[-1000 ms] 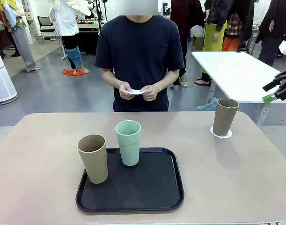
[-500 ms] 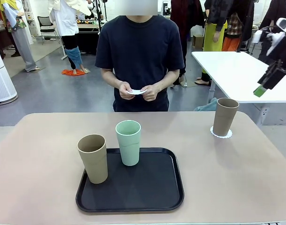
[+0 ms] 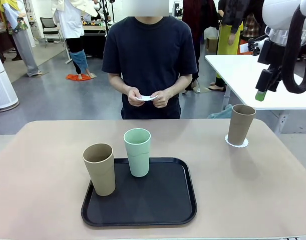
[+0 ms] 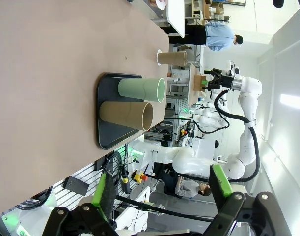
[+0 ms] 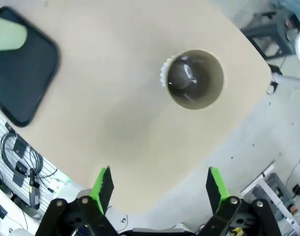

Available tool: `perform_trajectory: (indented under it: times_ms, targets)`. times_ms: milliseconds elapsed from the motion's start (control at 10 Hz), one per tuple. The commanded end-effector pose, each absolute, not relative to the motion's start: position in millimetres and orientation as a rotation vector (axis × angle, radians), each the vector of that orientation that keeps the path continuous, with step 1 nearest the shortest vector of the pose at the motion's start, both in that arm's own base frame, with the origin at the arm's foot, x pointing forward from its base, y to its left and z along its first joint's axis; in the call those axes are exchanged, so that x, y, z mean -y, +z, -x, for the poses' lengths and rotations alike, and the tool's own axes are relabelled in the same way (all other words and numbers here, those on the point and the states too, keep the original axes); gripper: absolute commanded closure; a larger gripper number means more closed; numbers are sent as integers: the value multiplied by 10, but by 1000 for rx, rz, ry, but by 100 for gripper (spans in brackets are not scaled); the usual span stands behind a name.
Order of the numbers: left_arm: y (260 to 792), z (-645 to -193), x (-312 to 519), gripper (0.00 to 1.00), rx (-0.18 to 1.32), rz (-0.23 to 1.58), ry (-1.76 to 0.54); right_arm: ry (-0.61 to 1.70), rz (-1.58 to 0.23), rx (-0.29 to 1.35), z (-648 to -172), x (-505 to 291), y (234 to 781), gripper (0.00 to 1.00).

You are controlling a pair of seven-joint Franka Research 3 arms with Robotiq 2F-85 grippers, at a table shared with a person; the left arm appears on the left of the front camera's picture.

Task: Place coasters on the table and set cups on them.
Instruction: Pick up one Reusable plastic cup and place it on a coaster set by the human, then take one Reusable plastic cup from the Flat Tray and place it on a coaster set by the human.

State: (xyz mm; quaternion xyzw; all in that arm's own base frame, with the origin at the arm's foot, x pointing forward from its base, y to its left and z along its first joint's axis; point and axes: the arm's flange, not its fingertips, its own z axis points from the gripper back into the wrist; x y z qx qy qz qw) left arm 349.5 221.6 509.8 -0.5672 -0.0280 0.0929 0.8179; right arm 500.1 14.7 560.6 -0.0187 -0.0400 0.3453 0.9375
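The right gripper (image 5: 158, 183) is hanging wide open above the brown cup (image 3: 241, 124) sitting on a coaster (image 3: 236, 142); the left gripper (image 4: 161, 189) is gaping empty too

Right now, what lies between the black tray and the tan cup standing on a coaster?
Nothing: only bare table runs from the tray to that cup on its coaster, as the front view and right wrist view both show.
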Motion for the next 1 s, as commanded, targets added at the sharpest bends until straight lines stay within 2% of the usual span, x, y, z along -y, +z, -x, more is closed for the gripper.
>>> perform_trajectory:
  times_ms: [0, 100, 900]
  targets:
    - [5112, -3501, -2219, 0, 81, 1214, 203, 776, -7, 30, -5007, -78, 5627, 0]
    - [5112, -3501, -2219, 0, 81, 1214, 203, 705, 38, 82, -5001, -147, 5606, 0]
    - [5112, -3501, -2219, 0, 81, 1214, 203, 705, 38, 82, -5001, -147, 5606, 0]
